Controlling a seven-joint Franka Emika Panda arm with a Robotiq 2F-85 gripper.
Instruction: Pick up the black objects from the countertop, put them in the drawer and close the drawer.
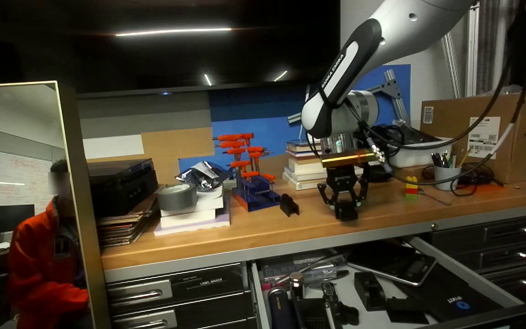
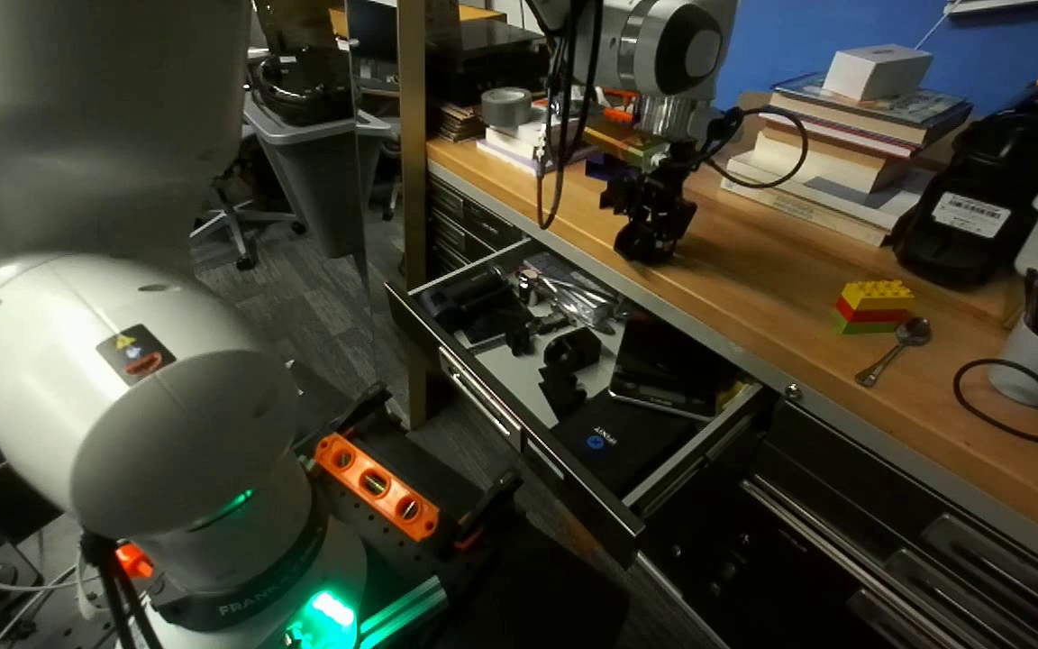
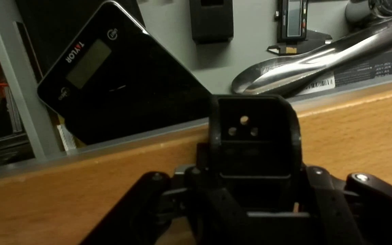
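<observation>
My gripper [image 1: 346,201] is closed around a black object [image 3: 255,136], a hollow piece with three small holes, just above the countertop [image 1: 254,232] near its front edge. Its lower end shows beneath the fingers in both exterior views. To the left in an exterior view, another black object [image 1: 289,205] rests on the wood beside the blue rack. The drawer [image 2: 596,498] stands pulled out below the gripper. Inside it lie a black blocky piece [image 1: 369,290], also a black block [image 3: 212,22] at the top of the wrist view, and a black scale [image 3: 121,85].
Hex keys with red handles fill the blue rack [image 1: 256,194]. Books with a tape roll [image 1: 177,196] stand left of it. A toy brick stack [image 2: 875,306], a spoon [image 2: 896,350] and a pen cup [image 2: 1031,365] lie to the right. Calipers [image 3: 294,20] are in the drawer.
</observation>
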